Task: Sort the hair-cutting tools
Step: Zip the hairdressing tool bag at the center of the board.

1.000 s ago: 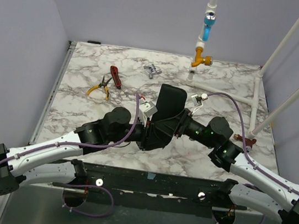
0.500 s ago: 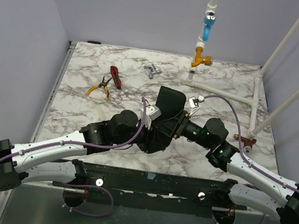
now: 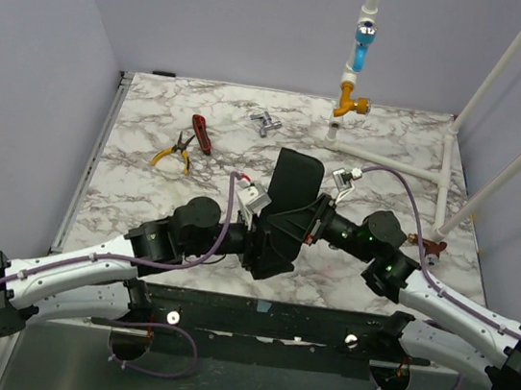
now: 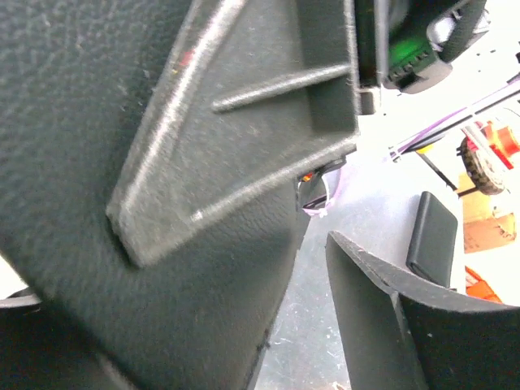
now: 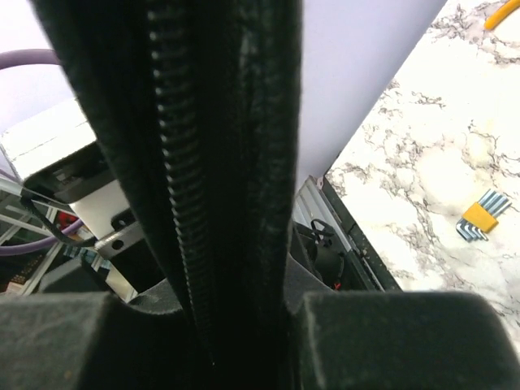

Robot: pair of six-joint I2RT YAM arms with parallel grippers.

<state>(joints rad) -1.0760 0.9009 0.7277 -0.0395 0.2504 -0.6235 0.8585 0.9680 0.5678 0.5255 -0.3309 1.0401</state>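
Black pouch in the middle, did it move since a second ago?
No. The black pouch has its lower end about where it was, and its top end stays put, about level with the yellow-handled pliers.

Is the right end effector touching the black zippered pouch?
Touching. The right wrist view shows the black zippered pouch pinched between the two fingers of the right end effector, with no gap on either side.
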